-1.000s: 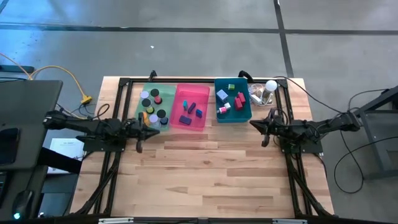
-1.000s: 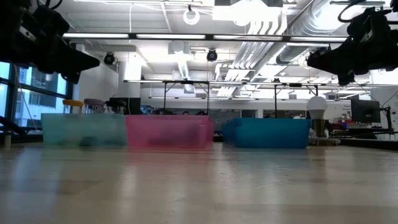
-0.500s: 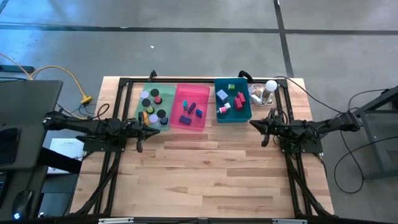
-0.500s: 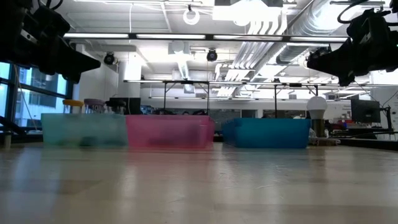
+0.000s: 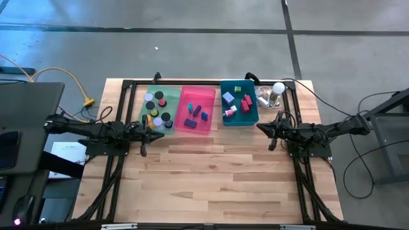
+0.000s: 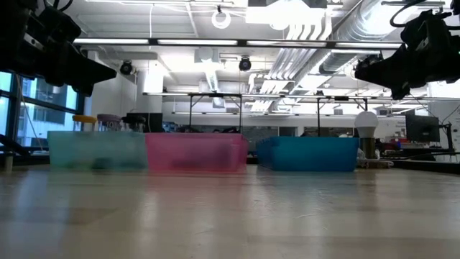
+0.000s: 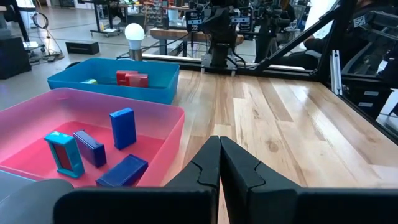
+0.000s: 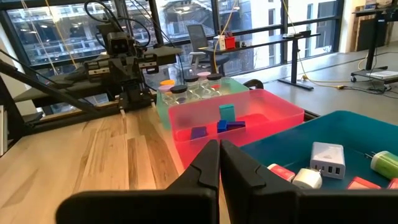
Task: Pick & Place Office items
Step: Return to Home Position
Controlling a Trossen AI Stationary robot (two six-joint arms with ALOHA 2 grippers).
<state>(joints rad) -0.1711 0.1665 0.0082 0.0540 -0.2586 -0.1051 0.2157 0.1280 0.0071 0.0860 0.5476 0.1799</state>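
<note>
The office items lie in three bins along the table's far side. Clear jars with round black, orange and lavender lids [image 5: 158, 108] fill the green bin [image 5: 146, 97]. Blue and purple blocks [image 7: 123, 127] lie in the pink bin [image 5: 185, 126]. Red, pink, green and white pieces [image 5: 241, 103] lie in the teal bin [image 5: 223, 118]. My left gripper [image 5: 155, 133] hovers shut above the table, just near of the green bin. My right gripper [image 5: 262, 128] hovers shut beside the teal bin's near right corner. Both touch nothing.
A white ball-topped clear gadget [image 5: 276, 92] stands right of the teal bin at the far right corner. A black frame [image 5: 211, 82] runs around the table. The bare wooden tabletop [image 5: 211, 179] stretches from the bins to the near edge.
</note>
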